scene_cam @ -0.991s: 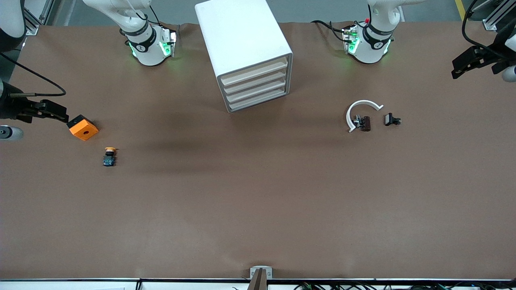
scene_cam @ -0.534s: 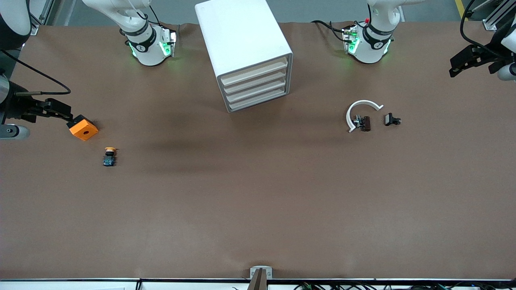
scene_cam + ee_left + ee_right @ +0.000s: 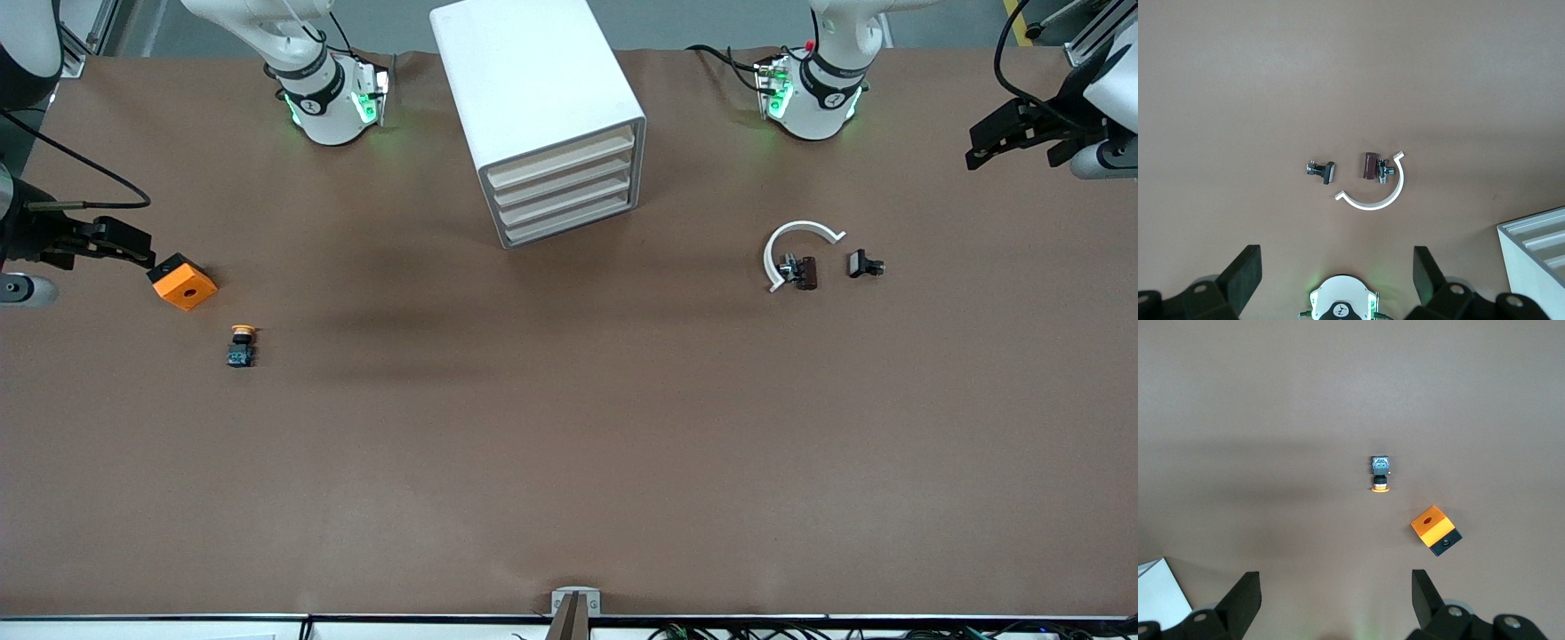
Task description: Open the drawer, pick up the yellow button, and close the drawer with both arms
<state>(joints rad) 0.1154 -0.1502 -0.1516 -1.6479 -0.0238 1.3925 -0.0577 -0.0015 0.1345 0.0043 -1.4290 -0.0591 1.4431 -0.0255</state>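
The white cabinet (image 3: pixel 533 89) stands between the two arm bases, its four beige drawers all shut; the drawer (image 3: pixel 562 159) is the topmost. The button (image 3: pixel 241 345), yellow-orange cap on a dark body, lies on the table toward the right arm's end; it also shows in the right wrist view (image 3: pixel 1380 474). My right gripper (image 3: pixel 142 251) is open and empty, high over the table's end beside the orange block; its own view (image 3: pixel 1336 597) shows both fingers wide apart. My left gripper (image 3: pixel 975 151) is open and empty over the left arm's end, also wide apart in its view (image 3: pixel 1337 277).
An orange block with a hole (image 3: pixel 183 282) lies a little farther from the front camera than the button. A white curved piece (image 3: pixel 794 242) and two small dark metal parts (image 3: pixel 800 271) (image 3: pixel 863 264) lie toward the left arm's end. The brown table (image 3: pixel 569 444) spreads in front of the cabinet.
My left gripper has shifted a little toward the table's middle. My right gripper has barely moved. The objects and the drawers are unchanged.
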